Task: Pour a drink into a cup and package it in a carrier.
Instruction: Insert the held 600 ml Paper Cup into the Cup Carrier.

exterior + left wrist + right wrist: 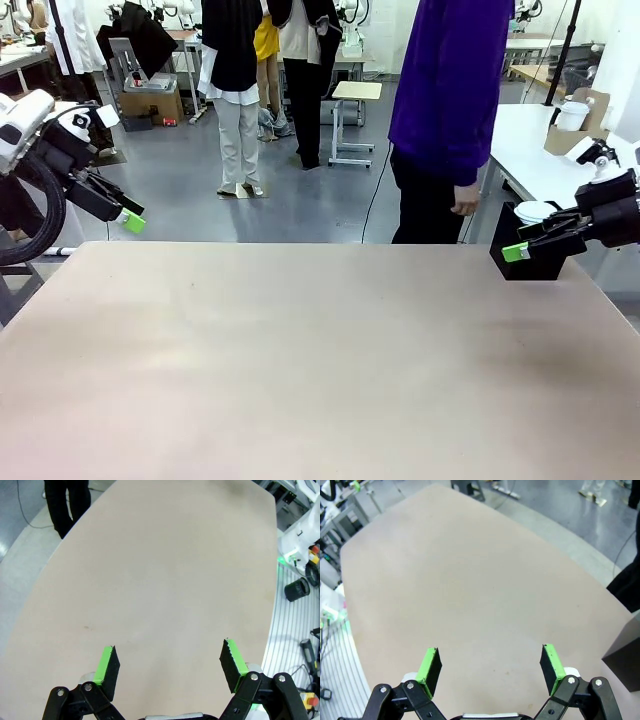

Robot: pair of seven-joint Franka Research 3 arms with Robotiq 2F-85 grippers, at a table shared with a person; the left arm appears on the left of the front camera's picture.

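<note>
My left gripper hangs open over the table's far left corner, and in the left wrist view its green pads stand wide apart above bare tabletop, left gripper holding nothing. My right gripper is open at the far right, just in front of a black box. From the right wrist, the right gripper is empty over the beige table. The drink, the cup and the carrier are out of view.
A low white round object rests on the black box. A person in a purple top stands at the far edge, right of centre. The beige table is bare between the arms. A white side table stands behind on the right.
</note>
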